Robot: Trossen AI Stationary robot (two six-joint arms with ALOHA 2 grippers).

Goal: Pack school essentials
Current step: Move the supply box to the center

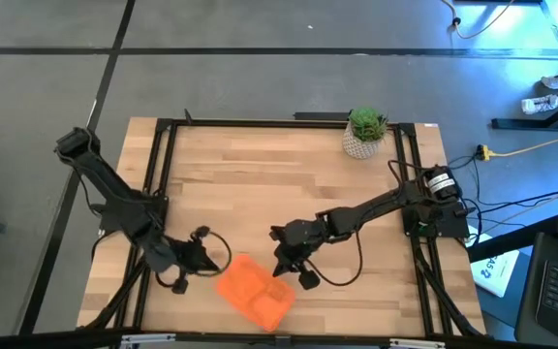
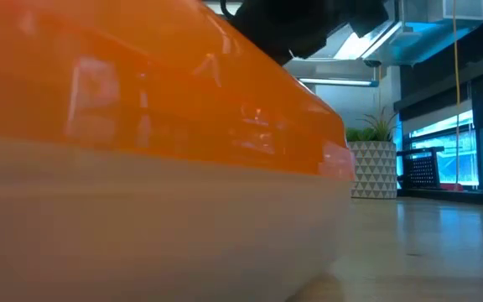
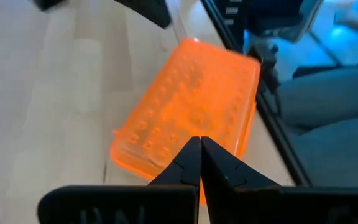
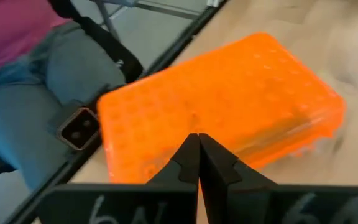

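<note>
A clear case with an orange lid (image 1: 255, 293) lies flat on the table near its near edge, and it fills the low view (image 2: 141, 101). My left gripper (image 1: 219, 260) is shut at the case's left end. In its wrist view the gripper (image 3: 199, 142) points at the lid (image 3: 197, 93). My right gripper (image 1: 281, 269) is shut at the case's far right side, and in its wrist view it (image 4: 197, 137) sits over the lid (image 4: 229, 93). The scissors, crayon box, pad, pencils and blue piece are not in view. My left gripper's shut fingertips (image 3: 191, 152) stand over the lid's edge (image 3: 166, 149) at the case's left end, slanting down from the left. I cannot tell whether they touch it. My right gripper's shut fingertips (image 4: 190, 149) stand over the lid (image 4: 185, 121), slanting down from the far right. I cannot tell whether they touch it.
A potted green plant (image 1: 365, 131) stands at the table's far right corner and shows in the low view (image 2: 374, 159). A black frame rail (image 1: 163, 174) rings the tabletop. A seated person (image 4: 36, 56) is just beyond the near edge. Bare wood (image 1: 260, 184) spans the table's middle.
</note>
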